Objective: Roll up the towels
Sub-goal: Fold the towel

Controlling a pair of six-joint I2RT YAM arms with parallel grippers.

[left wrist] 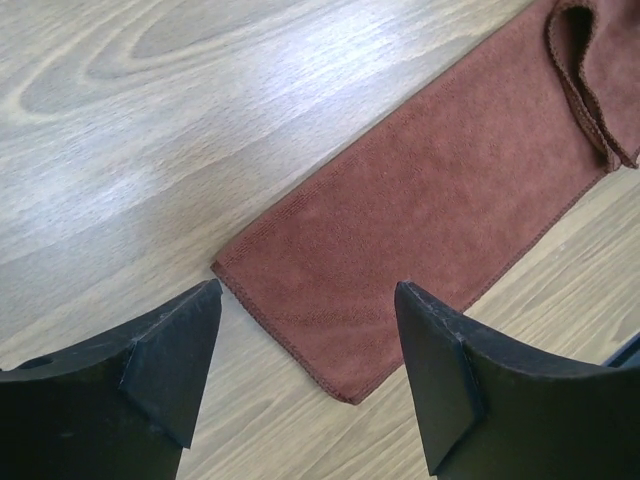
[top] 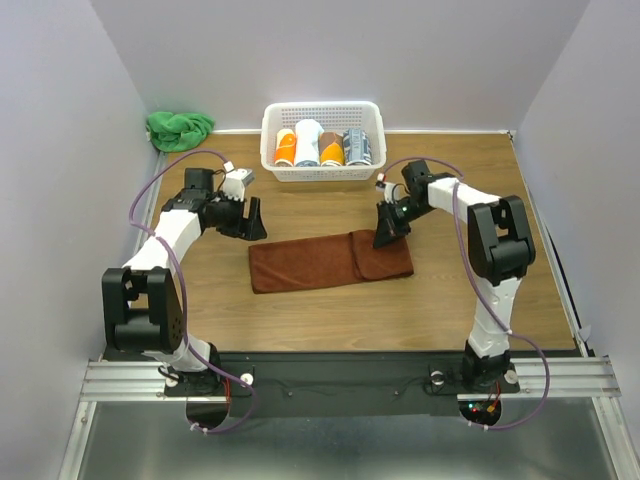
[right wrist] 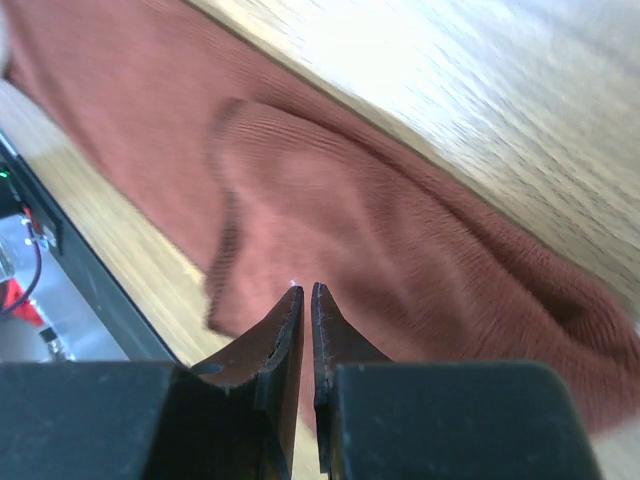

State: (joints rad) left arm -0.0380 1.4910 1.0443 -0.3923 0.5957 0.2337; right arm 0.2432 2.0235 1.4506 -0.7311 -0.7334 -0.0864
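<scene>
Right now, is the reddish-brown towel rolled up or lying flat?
Flat, not rolled: the reddish-brown towel lies as a long strip on the table, only its right end folded back over itself.

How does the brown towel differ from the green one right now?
The brown towel lies flat and central as a long strip, one end folded over; the green towel sits bunched in a heap in the far left corner. Brown is dark and reddish, green bright. Neither is rolled yet.

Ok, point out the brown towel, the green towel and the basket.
brown towel (top: pixel 305 263): top view, flat middle part
green towel (top: pixel 180 127): top view, middle of heap
basket (top: pixel 322 173): top view, near wall
</scene>
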